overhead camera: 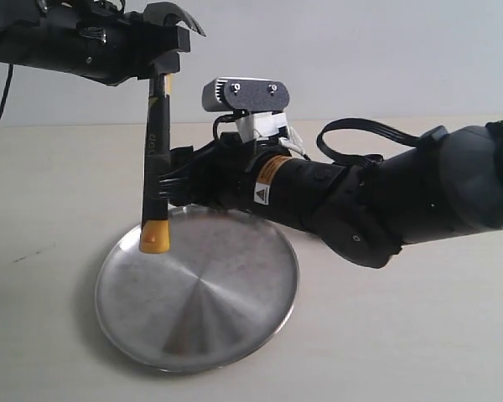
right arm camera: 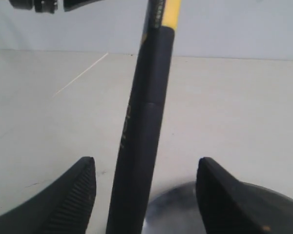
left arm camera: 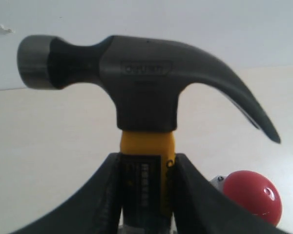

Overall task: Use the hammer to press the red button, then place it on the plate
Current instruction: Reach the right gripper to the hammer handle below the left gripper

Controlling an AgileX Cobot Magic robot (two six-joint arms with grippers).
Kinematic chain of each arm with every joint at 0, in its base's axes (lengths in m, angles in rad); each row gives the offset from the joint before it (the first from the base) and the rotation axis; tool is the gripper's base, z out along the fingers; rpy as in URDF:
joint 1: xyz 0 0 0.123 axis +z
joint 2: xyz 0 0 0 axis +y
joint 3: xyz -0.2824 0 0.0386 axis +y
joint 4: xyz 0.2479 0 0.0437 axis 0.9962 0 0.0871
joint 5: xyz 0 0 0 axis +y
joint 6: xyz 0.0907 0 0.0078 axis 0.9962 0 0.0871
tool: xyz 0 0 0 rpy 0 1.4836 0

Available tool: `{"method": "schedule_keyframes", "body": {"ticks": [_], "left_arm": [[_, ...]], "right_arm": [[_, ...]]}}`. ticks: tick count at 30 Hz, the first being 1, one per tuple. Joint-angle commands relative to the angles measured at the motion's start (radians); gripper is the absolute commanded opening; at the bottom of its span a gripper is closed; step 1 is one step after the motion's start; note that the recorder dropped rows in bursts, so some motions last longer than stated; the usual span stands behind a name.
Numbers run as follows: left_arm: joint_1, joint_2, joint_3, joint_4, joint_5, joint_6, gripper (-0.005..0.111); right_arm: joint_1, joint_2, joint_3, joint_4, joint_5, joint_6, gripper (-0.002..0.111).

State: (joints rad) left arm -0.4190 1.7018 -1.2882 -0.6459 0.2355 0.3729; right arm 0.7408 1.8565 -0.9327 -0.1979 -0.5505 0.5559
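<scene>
The left gripper (left arm camera: 146, 163) is clenched on the hammer (left arm camera: 136, 83) just below its head, both fingers pressed against the yellow-and-black neck. That grasp is plain in the left wrist view. The right gripper (right arm camera: 144, 168) is released. Its ribbed fingers (right arm camera: 75, 195) are spread on either side of the black grip with a gap on each side, a detail only the right wrist view gives; in the exterior view its dark jaws merge with the handle. From outside, the hammer hangs nearly upright, head up, with its yellow butt at the far-left rim of the plate (overhead camera: 235, 310). Whether the butt touches the metal cannot be told. The red button (left arm camera: 251, 195) appears in the left wrist view alone, low beside one left finger, on the table (overhead camera: 402, 335) beyond the hammer. The right arm lies across the plate's far edge. The plate's near and left rims are uncovered, and open tabletop runs in front of the plate and to its left.
</scene>
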Motion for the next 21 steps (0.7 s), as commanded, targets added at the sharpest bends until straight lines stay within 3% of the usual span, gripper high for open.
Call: {"method": "schedule_keyframes", "body": {"ticks": [1, 8, 15, 21], "left_arm": [[-0.002, -0.017, -0.014, -0.012, -0.041, 0.014, 0.0], [-0.002, -0.017, -0.014, -0.012, -0.028, 0.017, 0.0], [-0.002, -0.017, -0.014, -0.017, -0.02, 0.017, 0.0], [-0.002, -0.017, -0.014, -0.024, -0.009, 0.017, 0.0]], "right_arm": [[0.0, 0.008, -0.033, -0.066, -0.034, 0.041, 0.059], [0.0, 0.008, -0.046, -0.064, 0.007, 0.041, 0.059], [-0.02, 0.029, -0.048, -0.046, 0.032, 0.052, 0.067], [-0.02, 0.078, -0.052, -0.146, -0.076, 0.156, 0.067]]}}
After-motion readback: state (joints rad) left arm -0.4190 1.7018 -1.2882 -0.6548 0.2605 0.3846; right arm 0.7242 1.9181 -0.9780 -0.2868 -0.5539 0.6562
